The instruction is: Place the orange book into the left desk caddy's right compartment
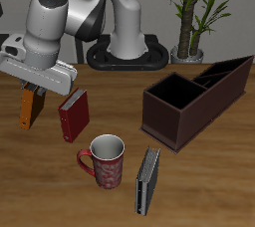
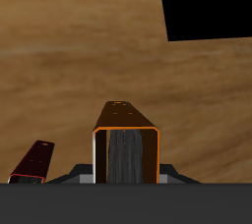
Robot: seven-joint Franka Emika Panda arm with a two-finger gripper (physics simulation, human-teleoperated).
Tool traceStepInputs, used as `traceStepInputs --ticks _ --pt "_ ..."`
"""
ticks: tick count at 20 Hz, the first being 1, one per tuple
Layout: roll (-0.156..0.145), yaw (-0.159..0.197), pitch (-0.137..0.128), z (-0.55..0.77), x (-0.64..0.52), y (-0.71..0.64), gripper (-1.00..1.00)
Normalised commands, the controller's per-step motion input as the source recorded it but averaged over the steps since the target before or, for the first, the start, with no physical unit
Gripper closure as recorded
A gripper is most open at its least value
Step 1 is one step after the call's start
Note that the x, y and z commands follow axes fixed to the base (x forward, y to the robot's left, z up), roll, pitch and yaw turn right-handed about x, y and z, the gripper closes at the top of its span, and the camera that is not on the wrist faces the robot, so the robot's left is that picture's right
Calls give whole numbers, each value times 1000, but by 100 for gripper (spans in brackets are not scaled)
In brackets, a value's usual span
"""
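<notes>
The orange book [image 1: 29, 110] hangs upright in my gripper [image 1: 33, 92], which is shut on its upper part and holds it above the table, beside the dark red book [image 1: 73, 114]. In the wrist view the orange book [image 2: 126, 152] shows end-on between my fingers, with its dark grey page edges toward the camera. The left desk caddy [image 1: 167, 121], a dark maroon-brown open box with dividers, stands far across the table from the gripper. Its compartments look empty.
A red mug [image 1: 103, 160] stands near the table's front edge with a dark grey book [image 1: 147, 179] upright beside it. The dark red book also shows in the wrist view [image 2: 32, 162]. A potted plant [image 1: 189, 22] stands behind the caddy.
</notes>
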Motion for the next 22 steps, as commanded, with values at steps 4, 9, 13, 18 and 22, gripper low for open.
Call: traceStepInputs --ticks 4,9,13,18,22 --pt "-27 9 -54 642 -350 -18 100" --pt "18 26 -44 501 -352 63 100" --pt "-40 -22 -5 405 -302 19 100" --pt "20 -24 -16 388 -382 287 100" --pt "-7 -57 17 295 -343 529 100"
